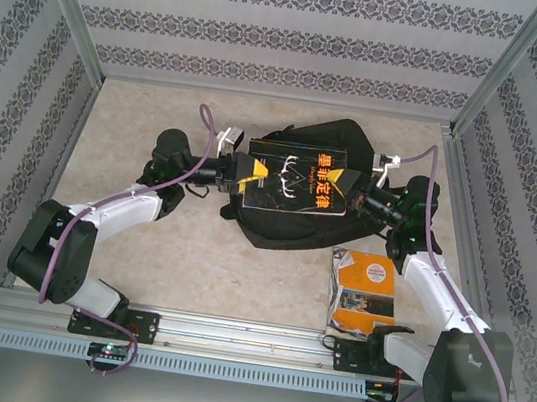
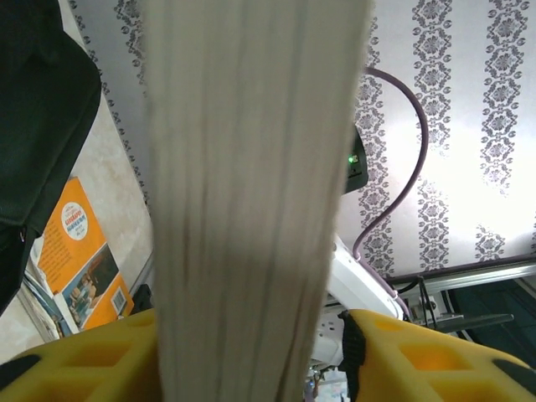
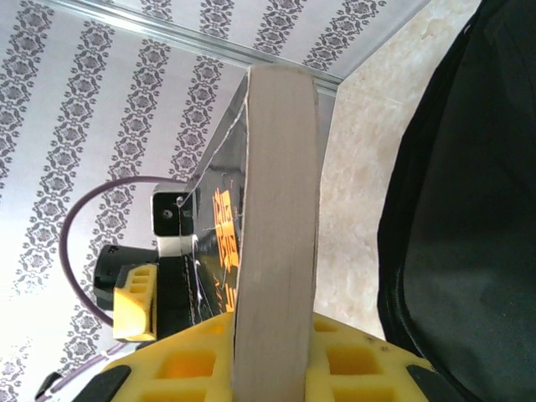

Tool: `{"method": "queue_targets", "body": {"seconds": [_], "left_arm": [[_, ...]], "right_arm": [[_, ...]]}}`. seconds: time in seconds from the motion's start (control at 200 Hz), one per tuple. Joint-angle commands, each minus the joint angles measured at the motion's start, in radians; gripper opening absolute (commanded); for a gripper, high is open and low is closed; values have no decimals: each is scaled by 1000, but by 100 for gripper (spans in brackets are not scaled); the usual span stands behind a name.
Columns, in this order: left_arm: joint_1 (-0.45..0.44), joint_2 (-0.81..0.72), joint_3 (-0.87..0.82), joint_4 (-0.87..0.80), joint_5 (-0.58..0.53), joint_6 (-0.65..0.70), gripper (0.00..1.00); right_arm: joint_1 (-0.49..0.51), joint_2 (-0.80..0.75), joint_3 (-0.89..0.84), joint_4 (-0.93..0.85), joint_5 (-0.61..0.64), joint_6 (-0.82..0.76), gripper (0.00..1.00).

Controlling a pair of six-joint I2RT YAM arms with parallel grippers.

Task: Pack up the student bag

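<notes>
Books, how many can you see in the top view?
2. A black book is held by the right gripper above the bag; an orange book lies on the table beside the right arm. More may be hidden under it.

I'm running a lab test booth: patterned wallpaper panels beyond and beside my left gripper, aluminium framing behind it.

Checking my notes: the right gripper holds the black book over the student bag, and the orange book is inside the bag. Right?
No: the top external view shows the orange book on the table, outside the student bag. The right gripper does hold the black book.
</notes>
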Motion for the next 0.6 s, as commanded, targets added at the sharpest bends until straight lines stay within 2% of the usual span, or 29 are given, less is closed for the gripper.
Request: {"method": "queue_targets", "body": {"seconds": [0.0,0.11,0.18,0.275,0.37,0.5,0.595], "left_arm": [[-24,-27,-3,-15,53,74,40],[-23,-44,9,-109,35,140,20],[-14,-73,23,-188,14,192,10],[26,-140,42,-345,-38,281,0],[96,-247,73,-629,-164,436,0],[136,-358,136,-939,-364,611,0],[137,-428,180,-1116,-570,701,0]], "right_arm": [[-11,9,-7,99,34,41,0],[-7,3,-6,82,41,28,0],[-9,-14,-6,31,70,2,0],[-9,-68,4,-118,161,-83,29],[20,-130,51,-342,300,-244,45],[86,-143,114,-522,459,-382,51],[158,-110,162,-614,559,-478,53]]}}
